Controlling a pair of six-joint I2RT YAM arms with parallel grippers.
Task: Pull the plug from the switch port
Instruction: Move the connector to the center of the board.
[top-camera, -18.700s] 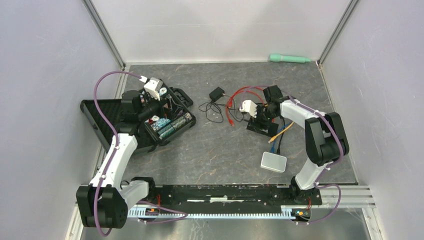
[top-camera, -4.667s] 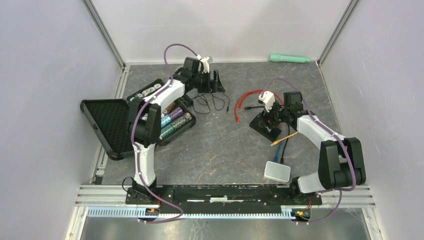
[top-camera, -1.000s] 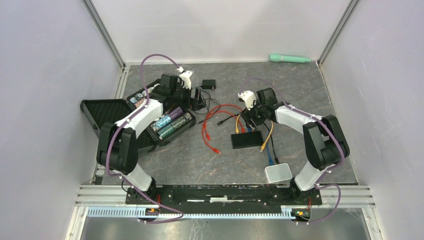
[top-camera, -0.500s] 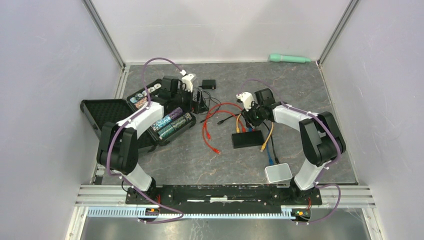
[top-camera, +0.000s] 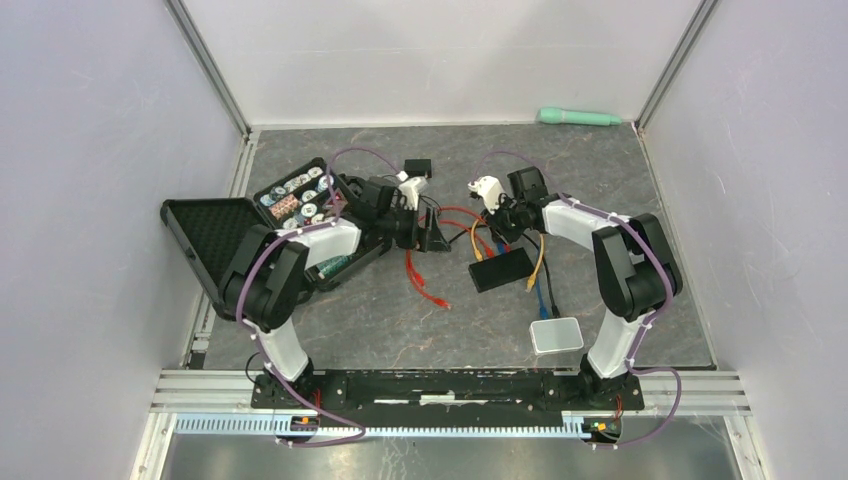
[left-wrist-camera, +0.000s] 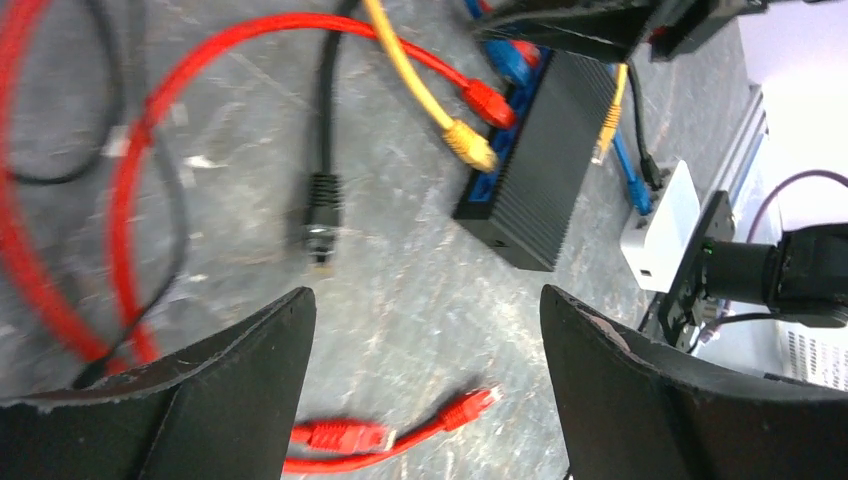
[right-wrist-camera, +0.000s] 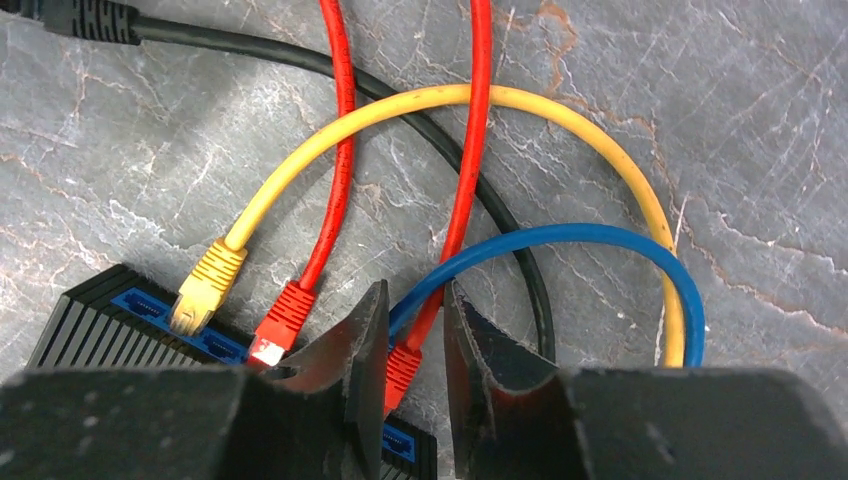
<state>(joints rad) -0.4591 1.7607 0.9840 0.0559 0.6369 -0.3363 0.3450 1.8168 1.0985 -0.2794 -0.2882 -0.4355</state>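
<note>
Since the right pincer (right-wrist-camera: 413, 300) sits directly over the network switch (right-wrist-camera: 95, 320), we take that arm as the nearer one. The red plug (right-wrist-camera: 402, 367) lies in the gap between its fingers and appears seated in the switch's blue port row. Its cable runs straight ahead through the gap, so the long axis lies along the fingers, not across. Jaws are drawn narrow about it; whether they bite we cannot tell. We judge the pull must follow that axis, away from the switch. A second red plug (right-wrist-camera: 283, 318) and a yellow plug (right-wrist-camera: 205, 280) sit just beside. The left pincer (left-wrist-camera: 425, 300) hangs spread and empty, well apart, above the surface (left-wrist-camera: 400, 250).
</note>
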